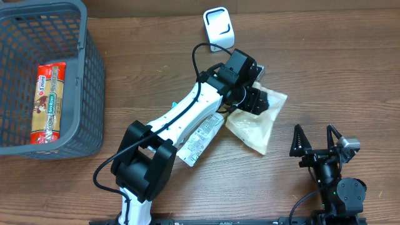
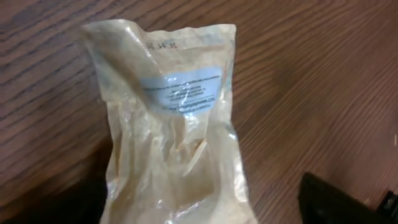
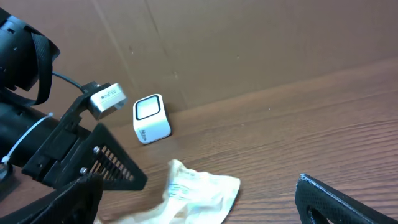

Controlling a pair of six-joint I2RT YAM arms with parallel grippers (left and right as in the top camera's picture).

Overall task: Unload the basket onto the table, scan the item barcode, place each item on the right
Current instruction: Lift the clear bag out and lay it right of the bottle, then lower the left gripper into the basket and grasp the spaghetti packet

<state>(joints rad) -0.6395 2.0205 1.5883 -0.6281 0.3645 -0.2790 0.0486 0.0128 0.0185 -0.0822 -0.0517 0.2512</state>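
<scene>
- Item: crinkled translucent beige plastic pouch [image 1: 257, 130] with a pale blue printed label [image 2: 183, 93], lying flat on the brown wood-grain bench [image 1: 350, 62], right of centre and about midway front to back.
- Position relative to target: the small white box-shaped scanner [image 1: 219, 28] stands at the far edge, beyond the pouch.
- My left pincer [image 1: 261, 102] sits over the pouch's far end with the jaws wide. The wrist view shows bare bench between the film and one finger, so I judge nothing is gripped.
- My right pincer [image 1: 314, 139] is parked near the front right corner, jaws fully spread and empty.
- Handling, as a judgement: light, limp and slick. The film will fold and sag, so a pinch at a flat sealed edge is safer than one on the belly, and it should keep clear of the label.
- Not established: no barcode can be made out, and the label print is too blurred to read.
- Obstructed: my pincer covers the pouch's far end from overhead. The wrist view cuts off its lower end, and the contents cannot be made out.
- Also noted: a white printed tube lies partly under my left arm.
</scene>
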